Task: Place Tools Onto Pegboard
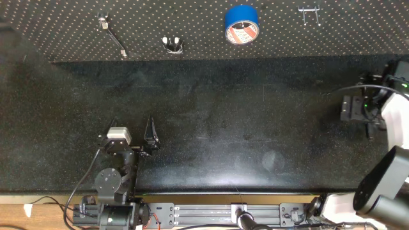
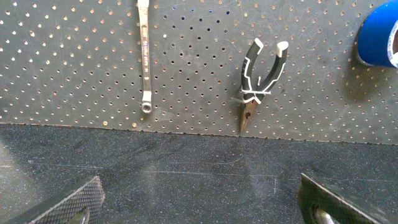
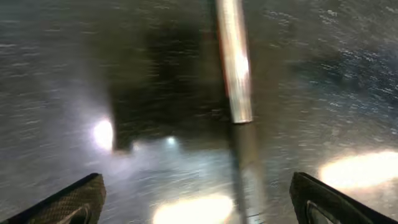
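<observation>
Quick look at where this could bite.

The pegboard [image 1: 64, 25] already has a wrench [image 1: 114, 37], pliers [image 1: 172, 45] and a blue tape roll [image 1: 241, 25] hanging on it, plus one bare hook [image 1: 309, 13] near its right end. The thing left to hang, afaict, is a shiny metal shaft [image 3: 233, 62] lying on the counter [image 1: 223, 115], well away from the pegboard and right under the right end effector [image 3: 198, 202]. Can't tell which tool it is, I can only make out the shaft.

The right end effector is released, fingers spread wide w/ the shaft lined up between them but not pinched. The left end effector [image 2: 200, 186] is also released and empty. It's parked well back from the pegboard, facing the wrench and pliers.

Risks imo:
- The shaft looks smooth and round and the counter is glossy. If the fingers close off-centre, it prob rolls or squirts out sideways.
- If it's grabbed far from the balance point, it droops and swings, which makes the hook a pain to hit.
- The hook is thin and near the tape roll, so a sloppy approach could knock the roll off its peg.
- Letting go before the tool is properly seated means it slides down the pegboard onto the counter.
- The left arm isn't in the way rn, but if it heads for the pegboard too, it could clip the pliers.
</observation>
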